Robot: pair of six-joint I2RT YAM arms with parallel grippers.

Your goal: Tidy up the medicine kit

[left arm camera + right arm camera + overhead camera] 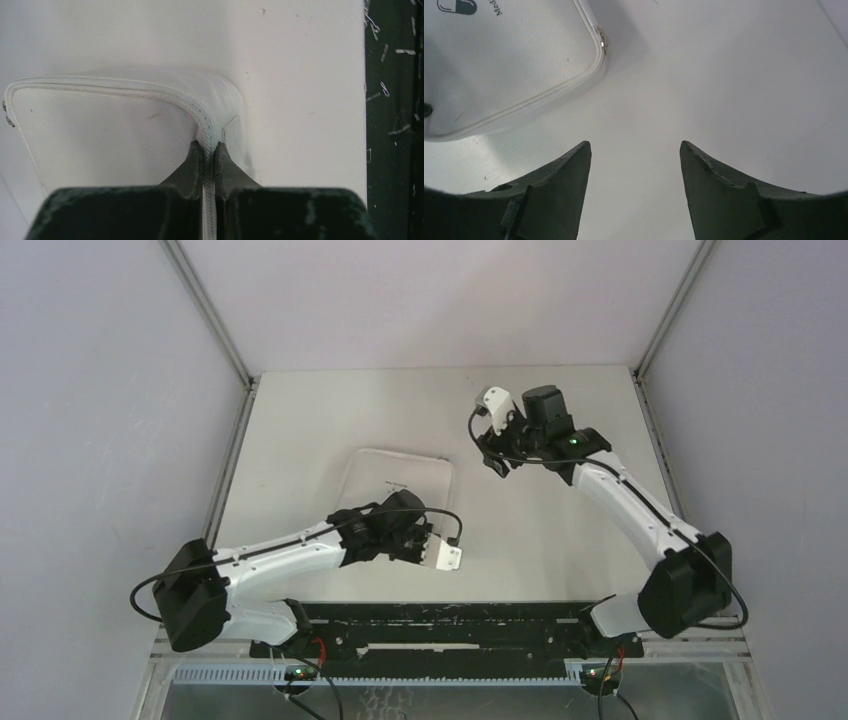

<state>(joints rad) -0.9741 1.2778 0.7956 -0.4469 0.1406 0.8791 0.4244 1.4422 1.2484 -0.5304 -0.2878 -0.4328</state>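
Observation:
The medicine kit (400, 475) is a white soft case lying flat at the table's middle, lid down. My left gripper (392, 514) is at its near edge, shut on the piped zip seam by a rounded corner (209, 148); the kit's mesh-textured face (110, 125) fills the left of that view. My right gripper (492, 456) is open and empty above bare table just right of the kit. In the right wrist view its gripper (634, 150) is wide open, with the kit (509, 55), its pill logo (456, 6) and a metal zip pull (602, 45) at the upper left.
A black rail (450, 615) runs along the table's near edge and shows as a dark strip (395, 100) in the left wrist view. Enclosure walls with metal posts (205, 310) bound the table on the left, back and right.

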